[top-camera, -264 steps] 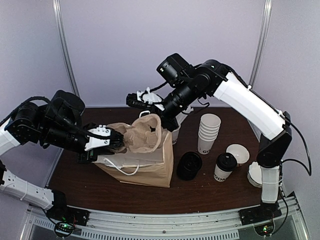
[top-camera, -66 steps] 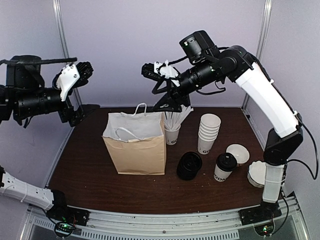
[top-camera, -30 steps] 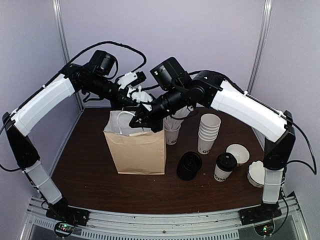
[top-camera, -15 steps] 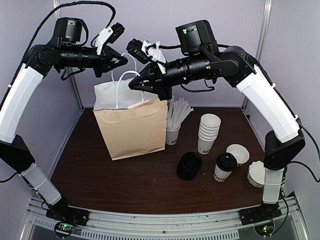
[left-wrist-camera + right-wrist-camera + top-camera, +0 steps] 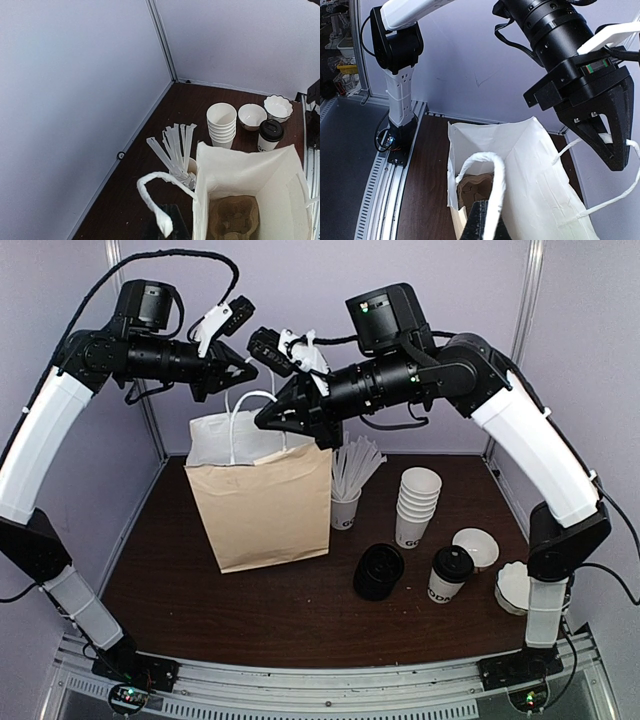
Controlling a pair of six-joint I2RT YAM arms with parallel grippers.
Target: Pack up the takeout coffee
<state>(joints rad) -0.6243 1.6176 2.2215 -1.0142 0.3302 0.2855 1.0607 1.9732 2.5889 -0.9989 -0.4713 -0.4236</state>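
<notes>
The takeout coffee (image 5: 450, 575), a white cup with a black dome lid, stands at the right on the table; it also shows in the left wrist view (image 5: 270, 135). The brown paper bag (image 5: 260, 505) hangs tilted between both arms, held by its white handles. My left gripper (image 5: 240, 368) is shut on one handle (image 5: 150, 186). My right gripper (image 5: 265, 418) is shut on the other handle (image 5: 493, 185). A cardboard cup carrier (image 5: 475, 187) lies inside the bag. The left gripper (image 5: 615, 150) also shows in the right wrist view, pinching its handle.
A cup of white sticks (image 5: 346, 502) stands just right of the bag. Further right are a stack of lidless cups (image 5: 417, 505), a stack of black lids (image 5: 379, 572) and white bowls (image 5: 476, 545). Walls close the back and sides.
Both grippers came in over the standing bag, took its handles and raised it. In the last half second the bag shifted slightly down in the top view, its tilt about the same.
</notes>
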